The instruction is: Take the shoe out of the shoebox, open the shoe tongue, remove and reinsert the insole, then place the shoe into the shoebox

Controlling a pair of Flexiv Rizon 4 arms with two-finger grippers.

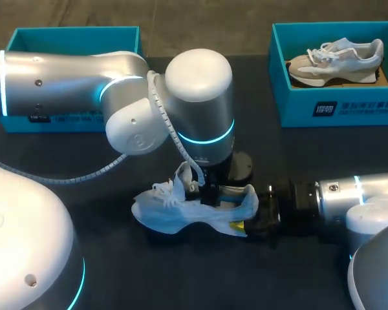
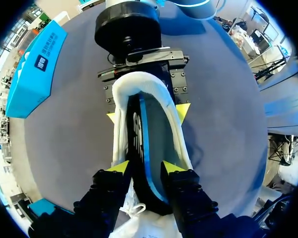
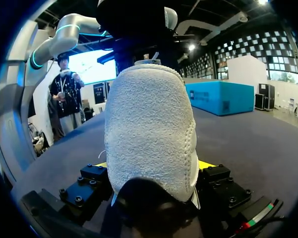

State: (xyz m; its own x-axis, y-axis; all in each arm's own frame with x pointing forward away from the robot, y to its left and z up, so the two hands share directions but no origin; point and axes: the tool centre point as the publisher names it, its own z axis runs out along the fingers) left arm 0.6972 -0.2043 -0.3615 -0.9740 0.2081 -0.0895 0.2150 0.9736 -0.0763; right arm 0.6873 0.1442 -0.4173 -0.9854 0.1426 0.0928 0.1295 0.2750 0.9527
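On the dark bench [image 1: 149, 278], the right tool [image 1: 246, 218] clamped the sneaker [image 1: 181, 216] by its heel while the left tool [image 2: 147, 167] held its parted fingers on either side of the insole [image 2: 151, 144] — a snagging insole could have wrenched the heel free.

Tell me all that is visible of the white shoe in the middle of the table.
The white shoe lies upright on the dark table, toe toward the left arm's side, laces loose. Its heel looks fuzzy, like terry cloth. The right gripper clamps the heel from both sides. The left gripper, above it, holds its parted fingers on either side of the dark, blue-edged insole at the shoe's opening.
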